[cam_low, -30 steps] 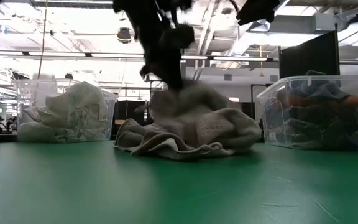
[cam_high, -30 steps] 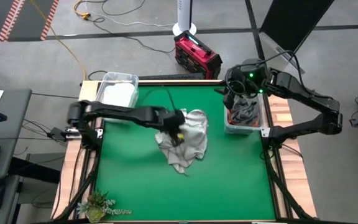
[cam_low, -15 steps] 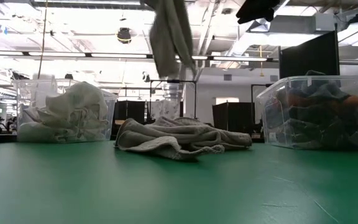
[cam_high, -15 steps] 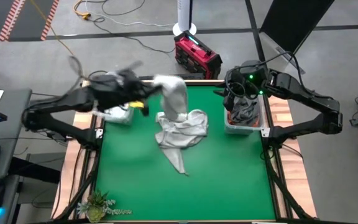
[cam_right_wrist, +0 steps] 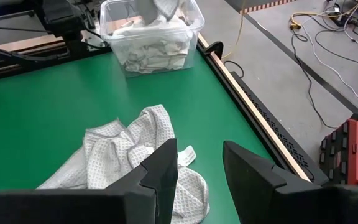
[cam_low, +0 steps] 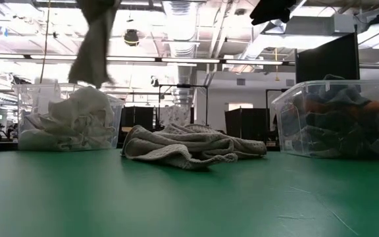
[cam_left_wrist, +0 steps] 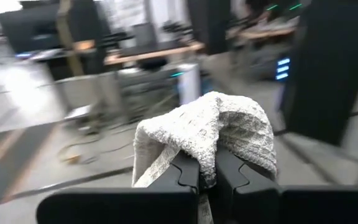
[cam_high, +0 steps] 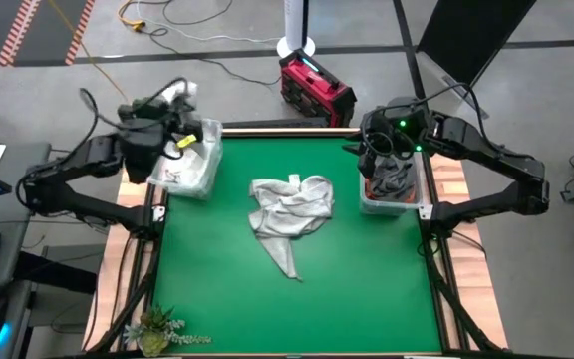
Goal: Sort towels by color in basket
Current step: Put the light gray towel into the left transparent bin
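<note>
Green matting is covering the counter (cam_high: 367, 289), and a crumpled light grey towel (cam_high: 289, 214) is lying near its middle, well apart from both arms. In the low view this pile (cam_low: 193, 146) is sitting flat between the two clear bins.

At the far left corner, the left gripper (cam_high: 175, 128) is hanging over the left bin (cam_high: 189, 163), which is holding pale towels (cam_low: 71, 122). Its fingers (cam_left_wrist: 188, 177) are pressed together on a pale waffle-weave towel (cam_left_wrist: 213, 127), which is draping over the fingertips in the left wrist view. In the low view that held towel (cam_low: 94, 39) is dangling above the left bin, its lower end clear of the pile inside. In the right wrist view, the same cloth (cam_right_wrist: 160, 9) is showing just above the bin's rim (cam_right_wrist: 194, 18).

At the far right edge of the counter, the right gripper (cam_high: 380, 155) is hovering over the right bin (cam_high: 392, 194), which is holding dark grey towels (cam_high: 392, 178); the low view is also showing rust orange cloth (cam_low: 374, 105) among them. Its fingers (cam_right_wrist: 160, 165) are standing apart with nothing between them, pointing across the counter toward the loose towel (cam_right_wrist: 126, 158).

A small plant (cam_high: 157, 327) is sitting at the near left corner, and a red case (cam_high: 315, 88) is standing on the floor beyond the counter.
</note>
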Controlling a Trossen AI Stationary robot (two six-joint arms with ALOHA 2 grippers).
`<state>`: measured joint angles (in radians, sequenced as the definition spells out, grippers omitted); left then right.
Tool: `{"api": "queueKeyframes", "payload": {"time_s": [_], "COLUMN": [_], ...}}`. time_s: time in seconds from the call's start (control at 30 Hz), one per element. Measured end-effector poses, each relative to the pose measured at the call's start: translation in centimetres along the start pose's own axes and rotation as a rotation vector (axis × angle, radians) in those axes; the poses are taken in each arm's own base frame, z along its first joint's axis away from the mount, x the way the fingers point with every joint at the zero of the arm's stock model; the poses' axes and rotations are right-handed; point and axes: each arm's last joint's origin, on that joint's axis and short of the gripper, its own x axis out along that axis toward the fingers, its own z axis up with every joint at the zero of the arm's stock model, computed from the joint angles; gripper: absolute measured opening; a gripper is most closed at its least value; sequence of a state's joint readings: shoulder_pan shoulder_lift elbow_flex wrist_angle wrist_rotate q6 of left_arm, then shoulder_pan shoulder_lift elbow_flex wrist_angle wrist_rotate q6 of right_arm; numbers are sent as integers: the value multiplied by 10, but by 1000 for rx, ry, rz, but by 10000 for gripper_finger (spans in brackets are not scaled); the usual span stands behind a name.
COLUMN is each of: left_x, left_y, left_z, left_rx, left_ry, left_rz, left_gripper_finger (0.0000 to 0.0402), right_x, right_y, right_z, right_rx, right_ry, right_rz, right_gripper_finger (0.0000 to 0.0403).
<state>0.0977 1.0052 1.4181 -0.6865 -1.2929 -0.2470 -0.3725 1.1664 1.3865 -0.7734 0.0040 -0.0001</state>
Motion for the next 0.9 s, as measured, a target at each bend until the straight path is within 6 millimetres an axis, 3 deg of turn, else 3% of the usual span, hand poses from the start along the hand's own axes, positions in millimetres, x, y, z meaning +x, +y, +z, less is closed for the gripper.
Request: {"api": "queueKeyframes", "payload": {"time_s": [0.23,0.43,0.67,0.9], "left_x": [20,31,58,90], "left_y": [16,15,-5,2], "left_z": [-40,-80,-114,-119], "left_rx": [29,4,1,-146], "left_ry": [207,370,531,600], "left_rz": [158,228,11,-111], "left_gripper_finger": [4,4,3,2], "right_x": [0,0,0,0], "right_y": [0,0,0,3], "right_z": [0,0,0,0], "right_rx": [1,1,0,-3], "right_ry": [0,0,0,3], "right_rz": [0,0,1,12], "right_gripper_finger": [158,158,158,158]}}
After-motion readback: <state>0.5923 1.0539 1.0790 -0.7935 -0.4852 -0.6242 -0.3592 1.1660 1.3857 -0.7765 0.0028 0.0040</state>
